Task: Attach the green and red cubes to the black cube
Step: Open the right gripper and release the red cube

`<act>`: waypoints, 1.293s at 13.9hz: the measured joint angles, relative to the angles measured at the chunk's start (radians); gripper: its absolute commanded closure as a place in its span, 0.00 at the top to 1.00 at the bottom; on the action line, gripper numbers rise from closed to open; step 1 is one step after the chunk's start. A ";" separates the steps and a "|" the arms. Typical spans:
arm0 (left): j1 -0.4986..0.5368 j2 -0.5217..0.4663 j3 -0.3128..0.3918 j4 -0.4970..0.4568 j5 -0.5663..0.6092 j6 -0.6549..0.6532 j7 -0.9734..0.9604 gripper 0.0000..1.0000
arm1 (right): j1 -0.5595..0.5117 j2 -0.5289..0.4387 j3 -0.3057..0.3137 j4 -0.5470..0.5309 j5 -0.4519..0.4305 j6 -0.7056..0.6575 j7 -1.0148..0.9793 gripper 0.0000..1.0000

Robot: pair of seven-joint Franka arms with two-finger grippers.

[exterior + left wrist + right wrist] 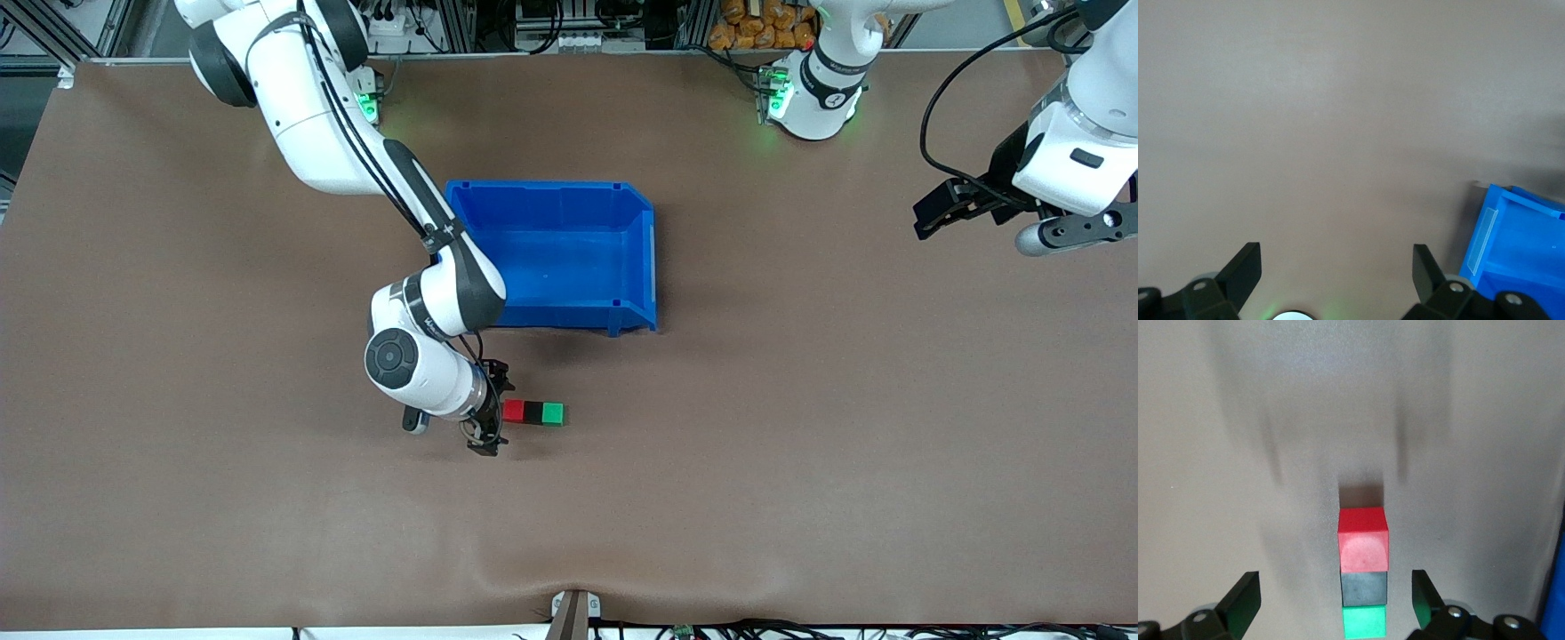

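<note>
Robotics lab: two table-mounted arms (356, 133)

In the right wrist view the green cube (1364, 622) is running off the frame's lower edge, so only part of it is showing. The blue bin (1558, 600) is appearing there as a thin strip at the lower right edge. In the left wrist view the bin is being cut off at the lower right corner. In the front view the right arm's wrist is covering the bin's lower left corner, and the left arm is running out of the frame at the upper right.
</note>
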 measured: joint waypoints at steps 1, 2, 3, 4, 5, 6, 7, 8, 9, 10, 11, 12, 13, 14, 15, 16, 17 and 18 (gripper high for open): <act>0.000 0.000 0.000 0.000 0.000 0.000 0.000 1.00 | -0.001 0.000 -0.002 0.000 -0.010 -0.005 0.000 1.00; 0.000 0.000 0.000 0.000 0.000 0.000 0.000 1.00 | -0.004 0.000 -0.002 0.000 -0.027 -0.010 0.000 1.00; 0.000 0.000 0.000 0.000 0.000 0.000 0.000 1.00 | -0.007 0.000 -0.002 0.000 -0.043 -0.017 0.000 1.00; 0.000 0.000 0.000 0.000 0.000 0.000 0.000 1.00 | -0.009 0.000 -0.003 0.000 -0.053 -0.029 0.000 1.00; 0.000 0.000 0.000 0.000 0.000 0.000 0.000 1.00 | -0.010 0.000 -0.004 0.000 -0.056 -0.040 -0.001 1.00; 0.000 0.000 0.000 0.000 0.000 0.000 0.000 1.00 | -0.012 0.000 -0.005 0.001 -0.057 -0.049 -0.005 1.00; 0.000 0.000 0.000 0.000 0.000 0.000 0.000 1.00 | -0.015 -0.001 -0.006 0.004 -0.057 -0.061 -0.015 1.00; 0.000 0.000 0.000 0.000 0.000 0.000 0.000 1.00 | -0.018 -0.002 -0.007 0.009 -0.057 -0.079 -0.022 1.00; 0.000 0.000 0.000 0.000 0.000 0.000 0.000 1.00 | -0.024 -0.003 -0.008 0.020 -0.058 -0.106 -0.027 1.00; 0.000 0.000 0.000 0.000 0.000 0.000 0.000 1.00 | -0.034 -0.004 -0.008 0.037 -0.058 -0.135 -0.035 1.00; 0.000 0.000 0.000 0.000 -0.001 0.000 0.000 1.00 | -0.045 -0.006 -0.008 0.054 -0.058 -0.166 -0.051 1.00; 0.000 0.000 0.000 0.000 -0.004 0.000 0.000 1.00 | -0.055 -0.010 -0.008 0.066 -0.058 -0.192 -0.070 1.00; 0.000 0.000 0.000 0.000 -0.005 0.000 0.000 1.00 | -0.062 -0.015 -0.008 0.072 -0.058 -0.211 -0.091 1.00; 0.000 0.000 0.000 0.000 -0.006 0.000 0.000 1.00 | -0.068 -0.022 -0.008 0.075 -0.058 -0.227 -0.108 1.00; 0.000 0.000 0.000 0.000 -0.006 0.000 0.000 1.00 | -0.073 -0.028 -0.008 0.077 -0.058 -0.246 -0.124 1.00; 0.000 0.000 0.000 0.000 -0.007 0.000 0.000 1.00 | -0.079 -0.032 -0.008 0.079 -0.058 -0.262 -0.141 1.00; 0.000 0.000 0.000 0.000 -0.007 0.001 0.000 1.00 | -0.085 -0.038 -0.008 0.080 -0.059 -0.278 -0.164 1.00; 0.000 0.000 0.000 0.000 -0.007 0.001 0.000 1.00 | -0.093 -0.044 -0.008 0.080 -0.059 -0.297 -0.190 1.00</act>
